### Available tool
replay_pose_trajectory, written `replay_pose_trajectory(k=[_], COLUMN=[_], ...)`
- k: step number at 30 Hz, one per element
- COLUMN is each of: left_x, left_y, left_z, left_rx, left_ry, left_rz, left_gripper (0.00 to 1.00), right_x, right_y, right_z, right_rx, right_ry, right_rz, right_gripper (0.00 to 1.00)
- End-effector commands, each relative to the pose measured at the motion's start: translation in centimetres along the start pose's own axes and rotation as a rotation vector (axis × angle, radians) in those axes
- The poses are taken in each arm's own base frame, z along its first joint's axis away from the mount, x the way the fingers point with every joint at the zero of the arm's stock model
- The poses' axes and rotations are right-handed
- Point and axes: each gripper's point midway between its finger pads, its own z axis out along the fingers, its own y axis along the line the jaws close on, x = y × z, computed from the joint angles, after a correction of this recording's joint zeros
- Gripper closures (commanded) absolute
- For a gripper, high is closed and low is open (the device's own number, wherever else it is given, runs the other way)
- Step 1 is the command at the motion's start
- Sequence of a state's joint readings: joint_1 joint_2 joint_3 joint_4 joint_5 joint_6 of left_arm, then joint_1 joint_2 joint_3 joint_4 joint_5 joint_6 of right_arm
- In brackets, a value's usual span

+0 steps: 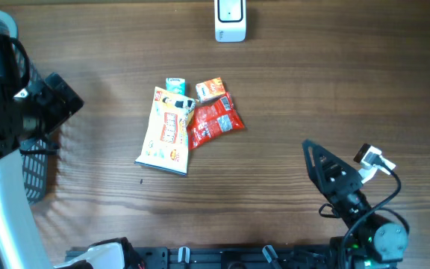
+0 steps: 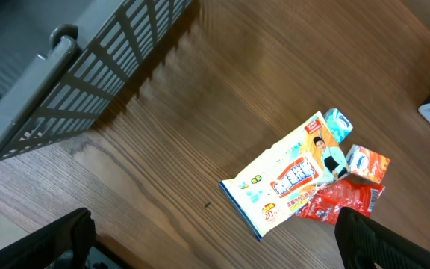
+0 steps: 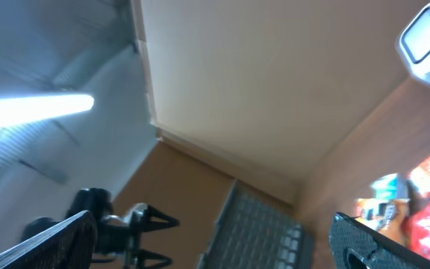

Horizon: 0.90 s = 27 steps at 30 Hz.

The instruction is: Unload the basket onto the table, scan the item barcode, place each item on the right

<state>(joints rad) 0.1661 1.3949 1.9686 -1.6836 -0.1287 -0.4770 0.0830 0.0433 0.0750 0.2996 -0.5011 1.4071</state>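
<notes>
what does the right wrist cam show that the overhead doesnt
Only the right wrist view: a lit ceiling strip light and a beige wall beyond the table. Only the overhead: the whole printed face of the yellow packet. Both: the white scanner, the mesh basket, the red packet and the blue carton.

We're looking down on a brown wood-grain desk (image 1: 312,90), and at its left edge there's a dark grey slatted basket (image 1: 37,175) throwing striped shadows across the wood beside it. We spot a tiny dark speck (image 1: 141,180) on the bare surface. From the right wrist view we catch a beige wall (image 3: 275,82) and a bright light strip (image 3: 36,110) up above.
</notes>
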Motion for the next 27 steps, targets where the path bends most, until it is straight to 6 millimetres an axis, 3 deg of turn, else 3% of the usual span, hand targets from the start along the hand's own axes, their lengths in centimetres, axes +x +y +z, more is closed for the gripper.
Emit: replay_pose_trajectory(k=[1,4,8,11,13,14,16,19,21,23,27], left_x=[-0.1,-0.1,-0.1,-0.1,-0.1,-0.1,-0.1,-0.1,-0.1,-0.1,-0.1], left_y=[0.0,0.0,0.0,0.0,0.0,0.0,0.0,0.0,0.0,0.0,0.0], left_z=[0.0,0.0,0.0,0.0,0.0,0.0,0.0,0.0,0.0,0.0,0.0], left_rx=[0.005,0.005,0.005,0.005,0.005,0.005,0.005,0.005,0.005,0.005,0.005], left_ry=[0.000,0.000,0.000,0.000,0.000,0.000,0.000,0.000,0.000,0.000,0.000], left_rz=[-0.010,-0.010,-0.010,-0.010,-0.010,-0.010,-0.010,-0.010,-0.010,-0.010,-0.010], left_gripper=[0.00,0.00,0.00,0.00,0.00,0.00,0.00,0.00,0.00,0.00,0.00], right_x=[-0.6,-0.7,0.7,4.5,7.7,9.7,11.4,14.0,17.0,20.1,23.0], right_y=[2.7,2.9,2.4,1.2,-0.8,-3.0,-8.5,-15.8,-17.6,-18.1,-18.6], right_z=[1.4,4.0,7.8,10.5,11.9,12.8,13.8,12.7,12.0,12.6,12.7], right_rx=[0.073,0.217,0.297,0.329,0.377,0.443,0.684,0.971,0.963,0.790,0.689], right_ry=[0.059,0.229,0.562,0.853,0.969,1.004,0.955,0.937,1.046,1.189,1.271], right_rz=[-0.270,-0.384,-0.386,-0.356,-0.363,-0.377,-0.389,-0.307,-0.221,-0.258,-0.262], right_gripper=[0.00,0.01,0.01,0.00,0.00,0.00,0.00,0.00,0.00,0.00,0.00])
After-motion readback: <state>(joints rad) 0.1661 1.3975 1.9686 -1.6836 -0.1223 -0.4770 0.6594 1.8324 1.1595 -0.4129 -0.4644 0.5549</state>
